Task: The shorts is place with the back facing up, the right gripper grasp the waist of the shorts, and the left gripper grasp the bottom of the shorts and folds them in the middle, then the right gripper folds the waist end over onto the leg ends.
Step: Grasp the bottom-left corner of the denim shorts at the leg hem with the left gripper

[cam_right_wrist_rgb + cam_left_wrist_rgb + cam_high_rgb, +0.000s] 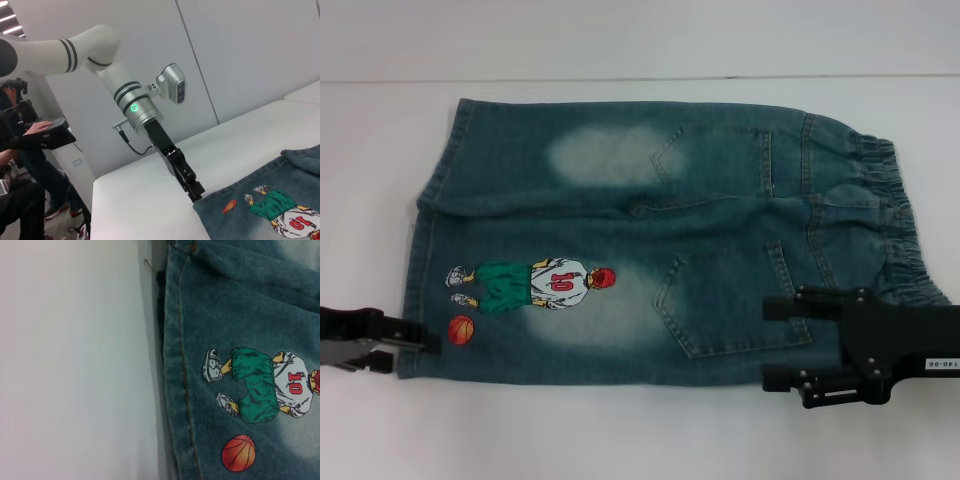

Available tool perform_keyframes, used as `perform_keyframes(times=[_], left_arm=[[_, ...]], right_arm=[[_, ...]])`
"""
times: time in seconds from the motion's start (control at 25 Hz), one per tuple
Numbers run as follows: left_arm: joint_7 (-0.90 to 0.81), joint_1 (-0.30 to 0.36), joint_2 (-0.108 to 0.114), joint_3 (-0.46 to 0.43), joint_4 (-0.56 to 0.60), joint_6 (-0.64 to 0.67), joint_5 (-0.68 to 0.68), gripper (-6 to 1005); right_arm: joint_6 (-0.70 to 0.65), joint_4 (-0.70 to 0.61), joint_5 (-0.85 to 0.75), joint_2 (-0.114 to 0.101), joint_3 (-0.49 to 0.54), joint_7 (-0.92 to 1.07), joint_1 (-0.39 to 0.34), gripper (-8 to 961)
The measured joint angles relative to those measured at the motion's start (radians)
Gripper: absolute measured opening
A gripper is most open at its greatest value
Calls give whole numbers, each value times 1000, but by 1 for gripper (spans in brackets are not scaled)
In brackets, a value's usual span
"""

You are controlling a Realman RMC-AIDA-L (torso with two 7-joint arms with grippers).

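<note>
On the white bench (620,440) the shorts (650,240) lie flat with the back pockets up, their long axis running side to side across the robot's front. The waist end (885,220), puckered and gathered, points to the robot's right; the leg ends (425,250) point to its left, and the embroidered basketball player (535,285) lies along that same axis, feet toward the hems and head toward the waist.

Each arm is at its own end. The right gripper (790,340) sits over the near corner of the waist end, beside the nearer back pocket, with its jaws spread and one finger over the denim, the other just off the near edge; nothing is pinched between them as far as I can see. The left gripper (405,340) is at the near corner of the bottom of the shorts (175,390), close by the little orange ball, its tip right at the hem. From the far side, the tip looks to be touching the hem corner, but its jaws are still open and have not closed on the cloth.

I'd judge the first fold hasn't begun: both near corners must be gripped, then carried away from the robot, across the short axis, onto the far edge.
</note>
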Motion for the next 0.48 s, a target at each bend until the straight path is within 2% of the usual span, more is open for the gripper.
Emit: perform_keyframes(times=[0.48], left_arm=[[-1, -20, -6, 4, -25, -6, -7, 788]], right_arm=[[9, -1, 0, 0, -3, -1, 1, 917]])
